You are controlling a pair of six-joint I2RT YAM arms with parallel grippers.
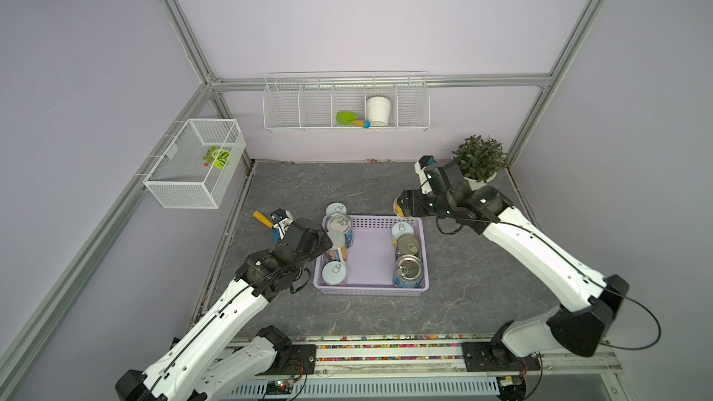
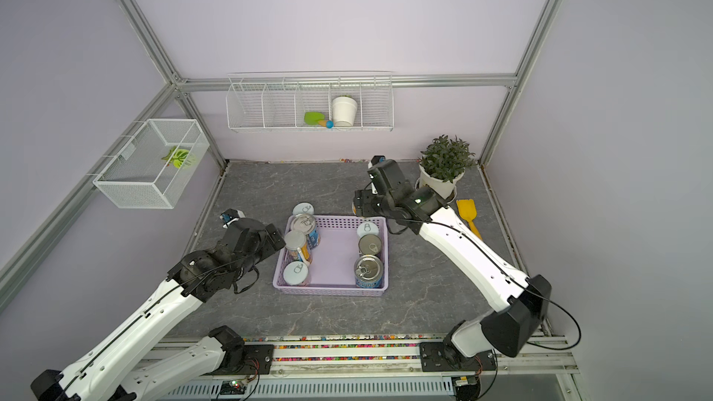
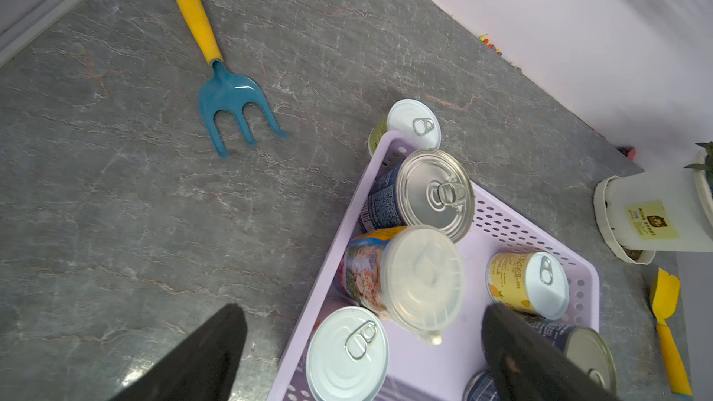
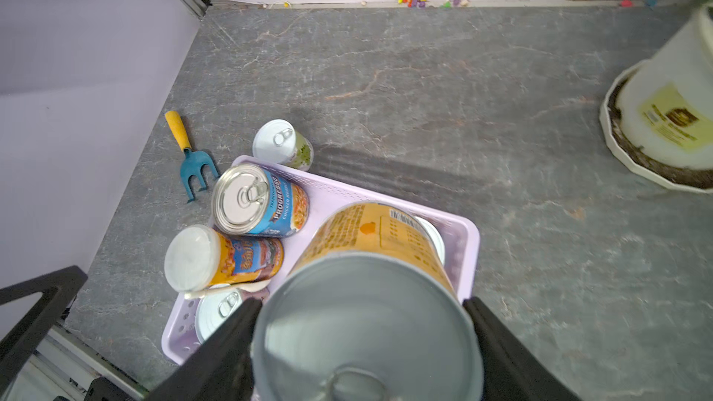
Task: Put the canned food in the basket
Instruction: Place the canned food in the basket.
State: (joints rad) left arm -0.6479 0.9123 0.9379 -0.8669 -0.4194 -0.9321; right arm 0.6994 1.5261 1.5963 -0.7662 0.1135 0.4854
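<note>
The lilac basket (image 1: pixel 372 288) sits mid-table with several upright cans in it, along its left and right sides. A short can with a pale lid (image 1: pixel 336 209) stands on the table just behind the basket's far left corner. My right gripper (image 4: pixel 362 302) is shut on an orange-labelled can (image 4: pixel 370 233), its pale lid facing the wrist camera, and holds it over the basket's far right corner (image 1: pixel 418 219). My left gripper (image 3: pixel 362 310) is open over the basket's left edge. Its fingers (image 3: pixel 216 345) are empty, above the cans and around none of them.
A blue garden fork with a yellow handle (image 3: pixel 216 71) lies left of the basket. A yellow shovel (image 2: pixel 468 217) and a potted plant (image 1: pixel 478 160) stand at the back right. A white wire rack (image 1: pixel 301 106) and a wire-mesh box (image 1: pixel 185 187) hang on the walls.
</note>
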